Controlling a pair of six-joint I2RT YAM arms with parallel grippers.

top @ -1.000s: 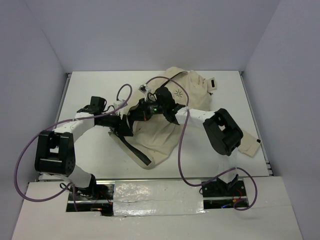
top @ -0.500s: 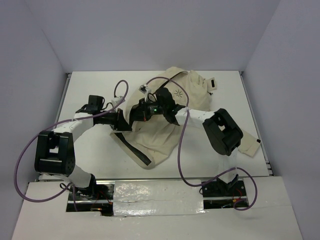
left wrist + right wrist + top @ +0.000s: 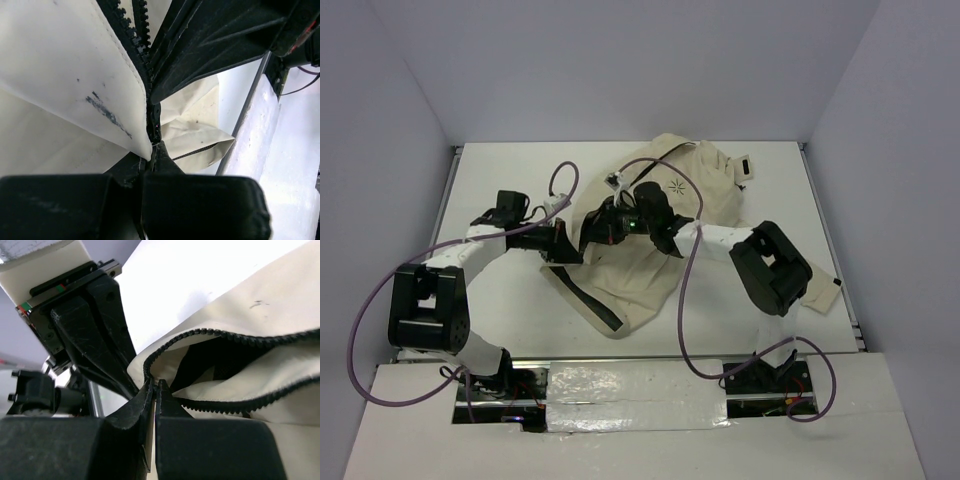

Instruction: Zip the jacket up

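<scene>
White table [image 3: 520,320], pale grey walls on three sides. Jacket [image 3: 640,280] lies crumpled at mid-table, star logo [image 3: 677,186] facing up, dark lining showing along its front edge.

Both arms meet at the jacket's front opening, on the side nearest the left arm.
- Left gripper [image 3: 151,156]: fingers pressed together, pinching the jacket at the foot of the zipper [image 3: 235,336].
- Right gripper [image 3: 154,386]: fingers pressed together on the jacket edge just where the two tooth rows converge, touching or nearly touching the left one.

Step, as I judge it: start of the zip run. Past the pinch points the tooth rows gape apart, so almost none of the closure looks done.

Next move likely calls for the left gripper to anchor the foot taut while the right draws along the teeth toward the collar, keeping both rows in line. Slack or a fold in the fabric could jam it.

Hard to make out:
- The slider itself: I cannot tell whether the right gripper has the pull or only the tape.
- Whether the pin is seated.
- The collar end of the zipper, hidden under the right arm.
- One sleeve, partly covered by the right arm's elbow.
</scene>
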